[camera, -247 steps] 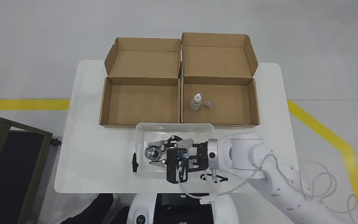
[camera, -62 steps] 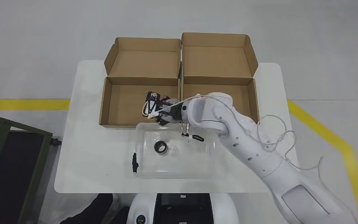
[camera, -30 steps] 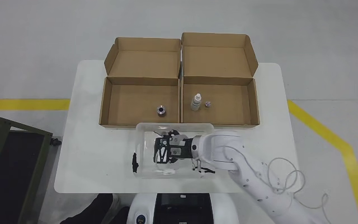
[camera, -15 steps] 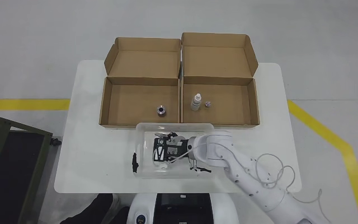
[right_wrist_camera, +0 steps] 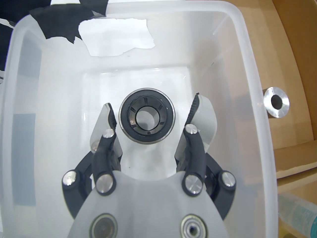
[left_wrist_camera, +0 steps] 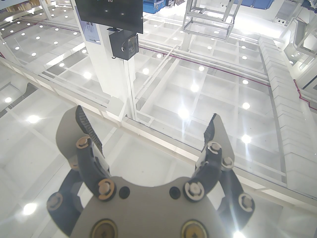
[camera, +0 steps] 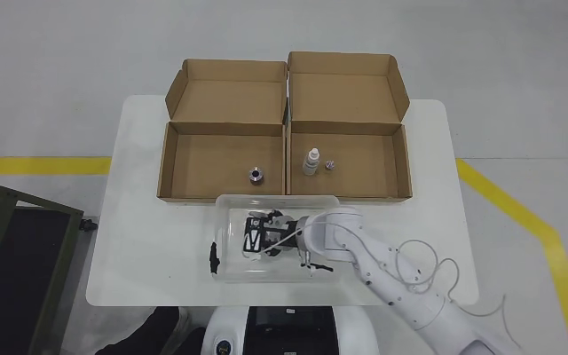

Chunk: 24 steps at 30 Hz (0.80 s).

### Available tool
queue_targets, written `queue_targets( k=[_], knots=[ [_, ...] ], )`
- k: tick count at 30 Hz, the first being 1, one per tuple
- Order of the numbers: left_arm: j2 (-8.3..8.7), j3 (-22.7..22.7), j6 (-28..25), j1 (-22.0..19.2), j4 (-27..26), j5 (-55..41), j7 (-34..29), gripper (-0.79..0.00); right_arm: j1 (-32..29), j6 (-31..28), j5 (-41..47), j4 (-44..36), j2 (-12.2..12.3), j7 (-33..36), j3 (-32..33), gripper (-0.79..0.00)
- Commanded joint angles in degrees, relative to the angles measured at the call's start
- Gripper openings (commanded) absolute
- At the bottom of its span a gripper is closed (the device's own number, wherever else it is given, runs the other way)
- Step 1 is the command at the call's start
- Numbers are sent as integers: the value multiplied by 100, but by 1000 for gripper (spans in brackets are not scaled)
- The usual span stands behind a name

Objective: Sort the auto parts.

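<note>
The right gripper has its fingers spread wide with nothing held. They straddle the bearing, which lies flat on the floor of the bin. 1 finger is just beside the bearing's rim and the other is a little farther off.

Closing from here, the nearer finger would likely touch first and shove the bearing sideways. The smooth round rim could also slip out of the pinch. The light bin may slide if the tips press on its floor.

The left gripper is also open and empty, aimed at the ceiling.

8.2 s ago the right gripper was down in the bin. 2.1 s ago it was over the left box holding the bush. The bush now sits in that box, and the arm has returned to the bin
</note>
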Motion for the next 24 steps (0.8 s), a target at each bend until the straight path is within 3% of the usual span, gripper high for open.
queue_targets(
  k=[1,8,15,18,21,24],
  knots=[
    [0,0,0,0,0,0,0,0,6,5,-13,33,-8,-21,-20,-277],
    [0,0,0,0,0,0,0,0,53,6,-45,172,-41,-64,-89,-339],
    [0,0,0,0,0,0,0,0,83,-31,7,241,-62,-85,-105,-456],
    [0,0,0,0,0,0,0,0,89,-88,52,243,-62,-107,-90,-554],
    [0,0,0,0,0,0,0,0,71,-149,120,194,-57,-154,-60,-730],
    [0,0,0,0,0,0,0,0,58,-204,198,148,-49,-192,-17,-785]
  ],
)
